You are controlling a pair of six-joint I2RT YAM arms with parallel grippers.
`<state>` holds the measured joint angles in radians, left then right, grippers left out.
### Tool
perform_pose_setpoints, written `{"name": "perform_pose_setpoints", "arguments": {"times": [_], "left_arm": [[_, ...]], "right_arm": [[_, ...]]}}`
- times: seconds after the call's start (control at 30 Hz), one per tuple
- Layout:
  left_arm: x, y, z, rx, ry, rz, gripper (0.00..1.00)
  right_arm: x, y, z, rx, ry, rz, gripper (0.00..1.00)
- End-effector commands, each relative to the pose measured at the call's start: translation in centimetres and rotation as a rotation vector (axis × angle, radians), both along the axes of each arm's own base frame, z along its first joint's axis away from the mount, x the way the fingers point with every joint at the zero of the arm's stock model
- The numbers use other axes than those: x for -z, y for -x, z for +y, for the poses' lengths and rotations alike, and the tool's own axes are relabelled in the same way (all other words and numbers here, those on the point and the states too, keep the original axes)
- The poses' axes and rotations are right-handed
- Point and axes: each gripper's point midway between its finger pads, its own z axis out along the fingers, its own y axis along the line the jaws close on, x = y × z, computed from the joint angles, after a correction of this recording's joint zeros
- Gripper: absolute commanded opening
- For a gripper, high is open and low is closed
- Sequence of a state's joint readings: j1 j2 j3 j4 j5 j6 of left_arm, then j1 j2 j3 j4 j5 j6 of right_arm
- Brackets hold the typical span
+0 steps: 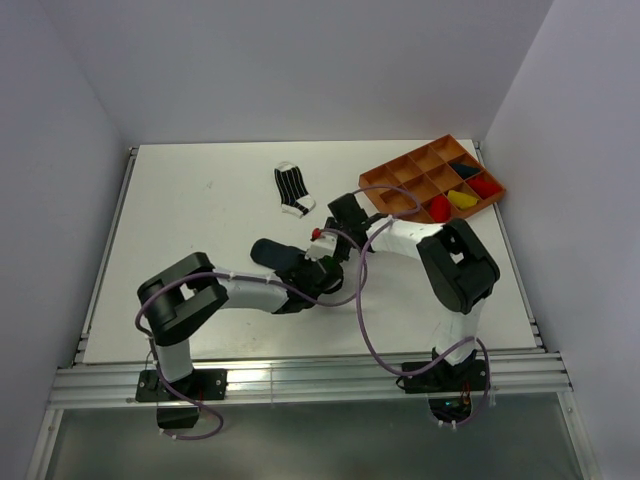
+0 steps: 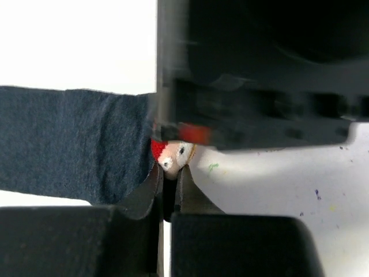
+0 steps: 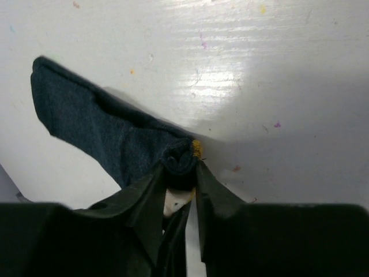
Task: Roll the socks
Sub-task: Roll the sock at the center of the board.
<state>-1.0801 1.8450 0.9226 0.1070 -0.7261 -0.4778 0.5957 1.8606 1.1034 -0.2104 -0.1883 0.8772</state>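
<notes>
Left gripper [image 2: 168, 171] and right gripper [image 3: 180, 173] pinch tight the half-rolled navy sock [image 3: 98, 124].

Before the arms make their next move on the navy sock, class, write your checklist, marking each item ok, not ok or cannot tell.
1. Right gripper shut on the navy sock at its rolled end: ok.
2. Left gripper shut on fabric: ok.
3. Which sock its red-and-white scrap belongs to: cannot tell.
4. Roll finished: not ok, the tail lies flat on the table.
5. Striped sock apart from both arms: ok.
</notes>
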Motion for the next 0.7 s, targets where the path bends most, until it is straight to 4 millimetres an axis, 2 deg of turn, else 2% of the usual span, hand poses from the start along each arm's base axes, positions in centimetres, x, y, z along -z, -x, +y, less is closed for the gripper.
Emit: {"name": "perform_pose_setpoints", "arguments": {"times": [0.0, 0.13, 0.2, 0.23, 0.27, 0.3, 0.33, 0.4, 0.43, 0.47, 0.5, 0.53, 0.67], "left_arm": [[0.5, 1.1, 0.6, 0.029, 0.124, 0.146, 0.00], [-0.2, 1.1, 0.5, 0.055, 0.308, 0.275, 0.00], [-0.6, 1.3, 0.5, 0.071, 0.376, 0.312, 0.00], [-0.8, 0.8, 1.0, 0.047, 0.422, 0.331, 0.00], [-0.9, 1.6, 0.6, 0.087, 0.469, 0.383, 0.00], [-1.0, 1.6, 0.7, 0.088, 0.501, 0.404, 0.00], [-1.4, 0.7, 1.1, 0.065, 0.563, 0.415, 0.00], [-1.4, 1.4, 1.3, 0.086, 0.630, 0.479, 0.00], [-1.9, 0.5, 1.7, 0.062, 0.688, 0.477, 0.00], [-1.7, 1.4, 1.8, 0.080, 0.725, 0.526, 0.00], [-1.8, 1.4, 2.0, 0.078, 0.759, 0.539, 0.00], [-2.0, 0.6, 2.6, 0.046, 0.815, 0.539, 0.00], [-1.0, 1.3, 3.8, 0.000, 0.924, 0.610, 0.00]], "right_arm": [[-3.0, 0.0, 1.2, -0.034, -0.093, -0.076, 0.35], [-4.1, -0.5, 0.4, 0.015, -0.165, -0.138, 0.55], [-4.5, -0.7, 0.1, 0.030, -0.187, -0.166, 0.60], [-4.5, -0.4, 0.0, 0.031, -0.196, -0.170, 0.62], [-5.0, -0.8, 0.2, 0.031, -0.219, -0.196, 0.64], [-5.0, -0.7, 0.3, 0.030, -0.229, -0.198, 0.65], [-4.8, -0.5, 0.3, 0.030, -0.239, -0.192, 0.66], [-4.7, -0.6, 0.7, 0.027, -0.266, -0.201, 0.66], [-4.5, -0.5, 0.8, 0.034, -0.275, -0.193, 0.66], [-4.7, -0.8, 1.0, 0.034, -0.292, -0.208, 0.66], [-4.3, -0.7, 1.2, 0.031, -0.296, -0.197, 0.66], [-4.3, -0.8, 1.3, 0.033, -0.306, -0.197, 0.66], [-3.5, -0.9, 1.9, 0.029, -0.326, -0.175, 0.65]]}}
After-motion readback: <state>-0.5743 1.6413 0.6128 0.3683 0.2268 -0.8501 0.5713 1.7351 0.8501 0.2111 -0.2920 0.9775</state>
